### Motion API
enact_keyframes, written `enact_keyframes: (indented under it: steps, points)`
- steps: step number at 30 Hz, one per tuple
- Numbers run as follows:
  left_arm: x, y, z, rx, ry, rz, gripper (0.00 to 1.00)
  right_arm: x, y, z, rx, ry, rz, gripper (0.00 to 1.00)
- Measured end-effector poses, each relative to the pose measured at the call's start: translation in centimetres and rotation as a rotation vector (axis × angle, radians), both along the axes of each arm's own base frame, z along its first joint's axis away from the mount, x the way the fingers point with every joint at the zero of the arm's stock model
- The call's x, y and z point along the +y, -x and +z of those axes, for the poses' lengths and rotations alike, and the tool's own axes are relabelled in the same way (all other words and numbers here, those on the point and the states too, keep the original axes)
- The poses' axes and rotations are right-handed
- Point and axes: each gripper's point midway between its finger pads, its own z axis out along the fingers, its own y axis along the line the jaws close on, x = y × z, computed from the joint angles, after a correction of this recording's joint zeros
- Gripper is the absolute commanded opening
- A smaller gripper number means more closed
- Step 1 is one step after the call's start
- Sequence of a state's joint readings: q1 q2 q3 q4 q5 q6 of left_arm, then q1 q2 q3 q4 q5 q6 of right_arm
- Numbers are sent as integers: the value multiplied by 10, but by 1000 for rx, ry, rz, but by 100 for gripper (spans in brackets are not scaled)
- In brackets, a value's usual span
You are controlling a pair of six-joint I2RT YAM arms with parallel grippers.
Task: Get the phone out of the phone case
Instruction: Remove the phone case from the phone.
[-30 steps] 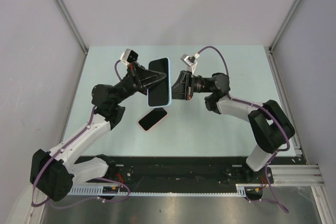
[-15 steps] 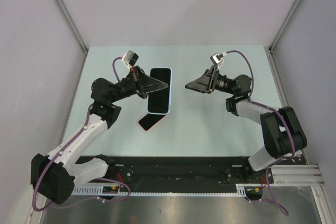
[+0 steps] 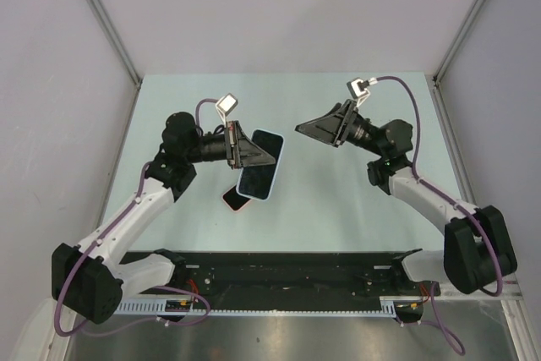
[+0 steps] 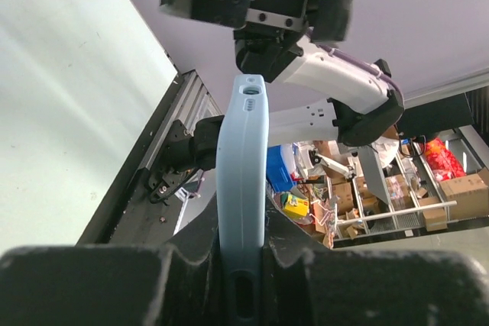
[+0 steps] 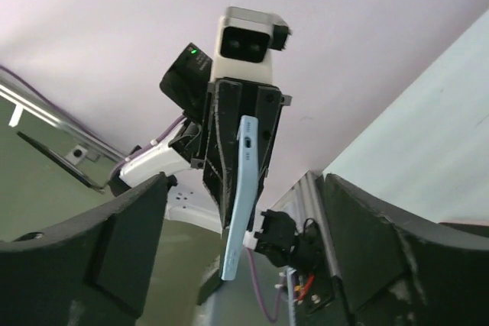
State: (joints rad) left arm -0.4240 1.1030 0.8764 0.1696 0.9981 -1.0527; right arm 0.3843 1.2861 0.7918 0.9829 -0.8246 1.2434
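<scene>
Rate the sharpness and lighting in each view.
Top external: the light is even and soft with faint shadows, and the blue case in the left gripper is crisp. Left wrist: the case's edge is sharp, while the near fingers are dark and blurred. Right wrist: its own fingers are blurred dark shapes, and the case is in focus against the dark left gripper.

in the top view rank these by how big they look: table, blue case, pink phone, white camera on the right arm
1. table
2. blue case, though it is held up nearer the camera
3. pink phone, though the case hides most of it
4. white camera
</scene>
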Motion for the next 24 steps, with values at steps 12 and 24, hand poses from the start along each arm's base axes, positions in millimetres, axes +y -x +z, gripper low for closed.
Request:
enact_keyframes:
  steps: [12,24]
  points:
    - [0,0,-3,-22,-9,-5,0,39,14,-5,60,-41,141,53]
    - [0,1,4,-36,-3,-9,0,47,21,-8,80,-42,181,35]
